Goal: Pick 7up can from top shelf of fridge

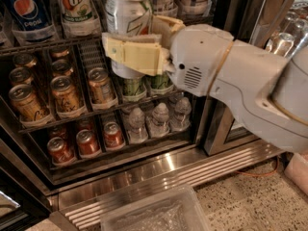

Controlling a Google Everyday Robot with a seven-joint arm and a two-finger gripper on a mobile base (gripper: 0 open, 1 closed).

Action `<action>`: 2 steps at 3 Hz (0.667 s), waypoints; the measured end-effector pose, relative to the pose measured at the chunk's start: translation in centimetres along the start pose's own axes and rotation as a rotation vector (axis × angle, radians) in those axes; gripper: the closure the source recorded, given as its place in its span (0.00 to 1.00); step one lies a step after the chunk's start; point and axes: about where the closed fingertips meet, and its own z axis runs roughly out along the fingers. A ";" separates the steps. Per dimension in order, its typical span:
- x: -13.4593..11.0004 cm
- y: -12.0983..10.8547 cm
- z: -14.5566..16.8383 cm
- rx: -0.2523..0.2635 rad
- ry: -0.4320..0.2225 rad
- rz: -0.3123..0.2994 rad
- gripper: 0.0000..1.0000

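The 7up can (128, 9), white-silver with a silver lid, stands upright between my gripper's cream fingers (136, 55). My gripper (134, 40) is shut on it, holding it in front of the fridge (144, 173), at the height of the top shelf's front rail (48, 43). A second 7up can (75, 5) stands on the top shelf to the left. My white arm (240, 81) reaches in from the right.
A blue Pepsi can (26, 9) stands at the top left. Below it, a rack holds gold cans (65, 93) and green cans (132, 88), with water bottles (159, 119) and red cans (87, 143) lower down. A clear plastic bin (154, 214) sits on the floor. The door frame (231, 13) is on the right.
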 end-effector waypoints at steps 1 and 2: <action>-0.7 1.8 0.1 -0.068 -0.015 0.077 1.00; -0.7 1.8 0.1 -0.068 -0.015 0.077 1.00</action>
